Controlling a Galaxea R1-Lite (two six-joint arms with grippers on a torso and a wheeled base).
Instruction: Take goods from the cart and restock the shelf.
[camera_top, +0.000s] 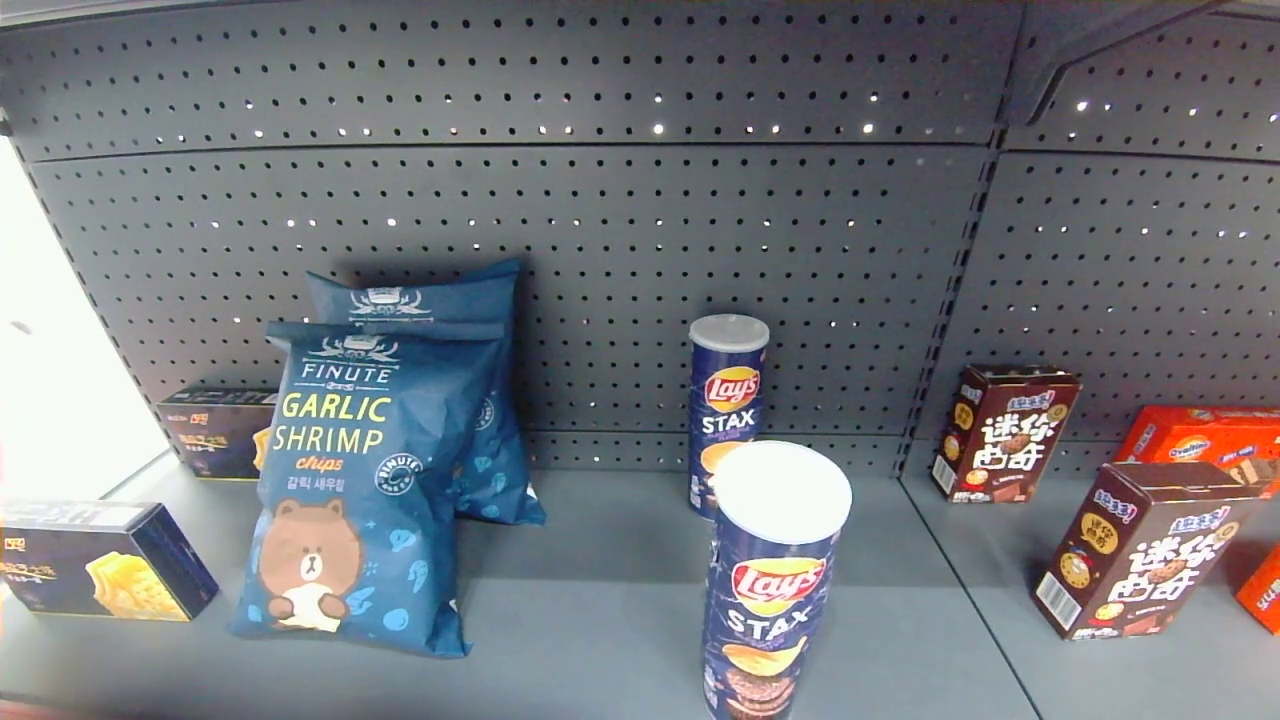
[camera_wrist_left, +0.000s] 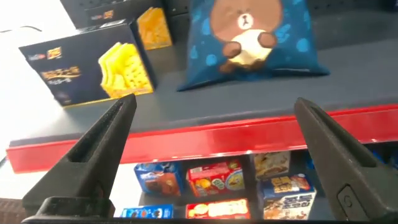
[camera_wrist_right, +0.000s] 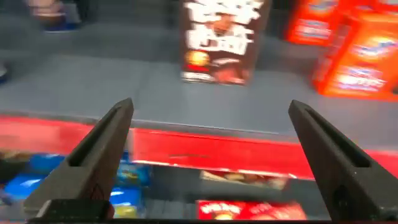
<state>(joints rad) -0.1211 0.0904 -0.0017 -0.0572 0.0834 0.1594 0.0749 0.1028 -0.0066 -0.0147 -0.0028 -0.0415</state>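
Left tool (camera_wrist_left: 214, 101) and right tool (camera_wrist_right: 211, 104): matte black, long tapered wedge-shaped fingers.

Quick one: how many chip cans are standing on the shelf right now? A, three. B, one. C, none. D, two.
D: two cans stand upright, the front can and the back can behind it, both to the right of the blue chip bags.

Printed labels stand on the chip bags (camera_top: 350, 500), cans (camera_top: 770, 590) and boxes (camera_top: 1140, 560).
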